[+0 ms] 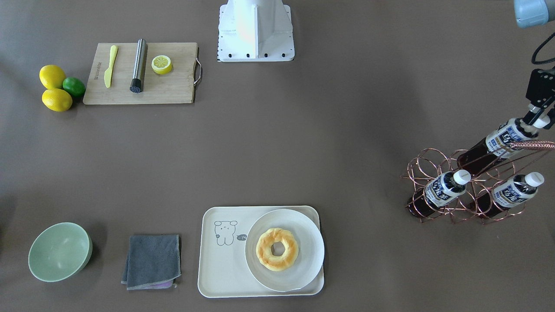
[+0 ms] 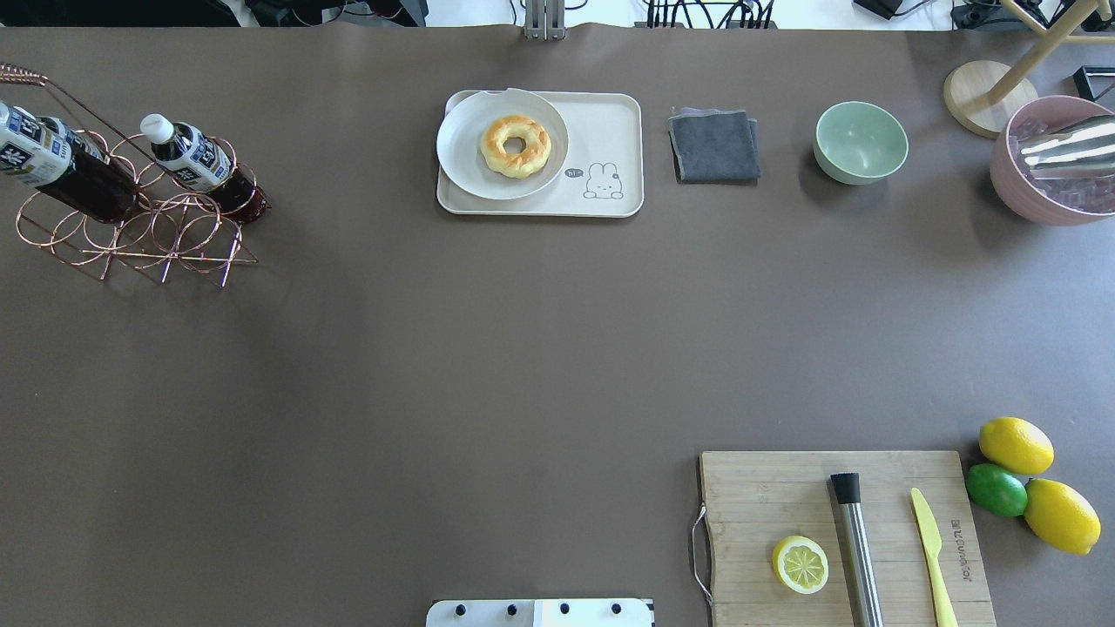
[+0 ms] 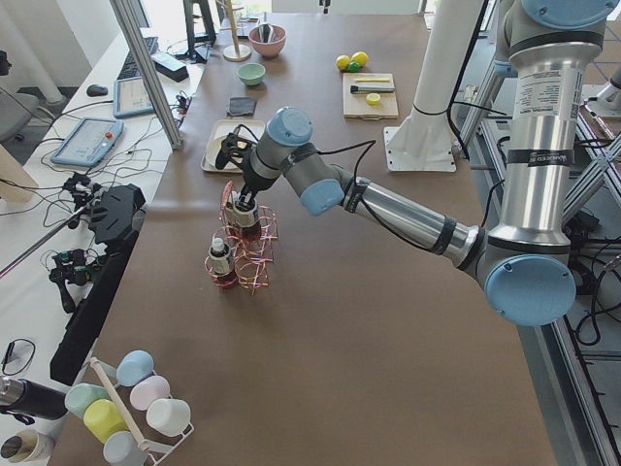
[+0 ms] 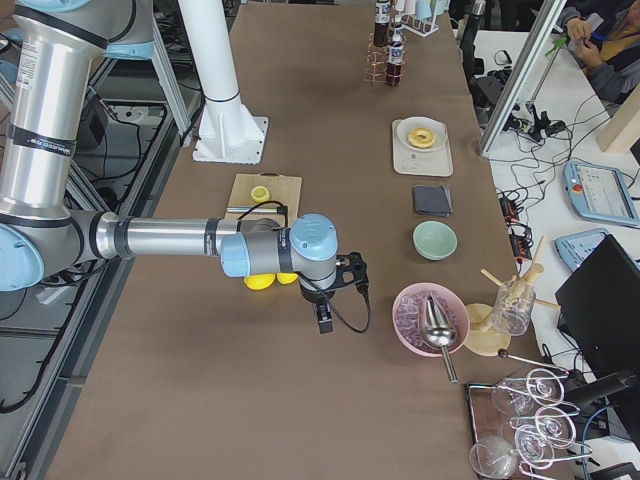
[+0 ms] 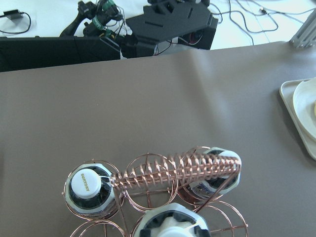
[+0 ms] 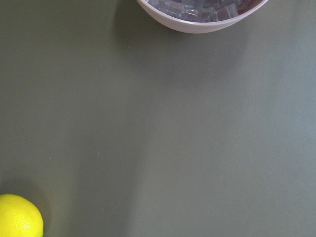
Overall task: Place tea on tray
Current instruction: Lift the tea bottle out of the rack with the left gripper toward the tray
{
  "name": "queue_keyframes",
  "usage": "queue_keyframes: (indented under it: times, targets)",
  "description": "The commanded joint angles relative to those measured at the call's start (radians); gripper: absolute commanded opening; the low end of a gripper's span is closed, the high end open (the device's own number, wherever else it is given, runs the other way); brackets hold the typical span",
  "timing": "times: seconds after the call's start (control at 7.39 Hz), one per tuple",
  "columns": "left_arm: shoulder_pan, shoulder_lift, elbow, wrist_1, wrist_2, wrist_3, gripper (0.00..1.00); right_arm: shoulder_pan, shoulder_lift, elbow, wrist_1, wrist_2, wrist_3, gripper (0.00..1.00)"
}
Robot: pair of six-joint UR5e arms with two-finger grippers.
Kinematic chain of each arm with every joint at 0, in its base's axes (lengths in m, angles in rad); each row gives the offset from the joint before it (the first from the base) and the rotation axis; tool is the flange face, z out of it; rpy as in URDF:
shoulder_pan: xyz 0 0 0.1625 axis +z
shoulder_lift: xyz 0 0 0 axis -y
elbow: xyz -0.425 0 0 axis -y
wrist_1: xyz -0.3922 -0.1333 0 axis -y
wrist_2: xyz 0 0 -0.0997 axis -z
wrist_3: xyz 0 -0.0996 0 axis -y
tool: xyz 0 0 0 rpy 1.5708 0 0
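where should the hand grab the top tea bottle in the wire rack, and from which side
Grip the top clear plastic bottle of dark tea by its white screw cap, coming in along its axis from the raised cap end. Its body stands upright inside the rings of the copper wire rack, so only that end sticks out free. The left hand sits at it.

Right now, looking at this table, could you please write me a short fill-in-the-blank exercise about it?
1. The copper rack holds ____ tea bottles.
2. On the tray, the white plate carries a ____.
3. The left fingers are at the cap of the ____ bottle in the rack.
4. Beside the two lemons lies one green ____.
Missing words: three; doughnut; top; lime.
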Motion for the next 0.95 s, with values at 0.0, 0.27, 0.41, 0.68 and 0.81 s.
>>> queue_keyframes:
  times: [0.0, 0.27, 0.41, 0.68, 0.81]
  targets:
    - [-0.106, 0.015, -0.091, 0.039, -0.108, -0.003, 0.00, 0.000, 0.000, -0.019, 0.000, 0.000, -0.003, 1.00]
    - [-0.067, -0.013, -0.307, 0.362, -0.139, -0.019, 0.00, 0.000, 0.000, -0.011, 0.002, 0.024, 0.000, 1.00]
    - [-0.033, -0.061, -0.353, 0.424, -0.122, -0.073, 0.00, 0.000, 0.003, -0.010, 0.002, 0.028, 0.000, 1.00]
    - [0.080, -0.148, -0.370, 0.435, -0.093, -0.230, 0.00, 0.000, 0.009, 0.012, 0.002, 0.031, 0.021, 1.00]
    - [0.126, -0.208, -0.372, 0.508, -0.064, -0.249, 0.00, -0.003, 0.011, 0.048, -0.001, 0.031, 0.085, 1.00]
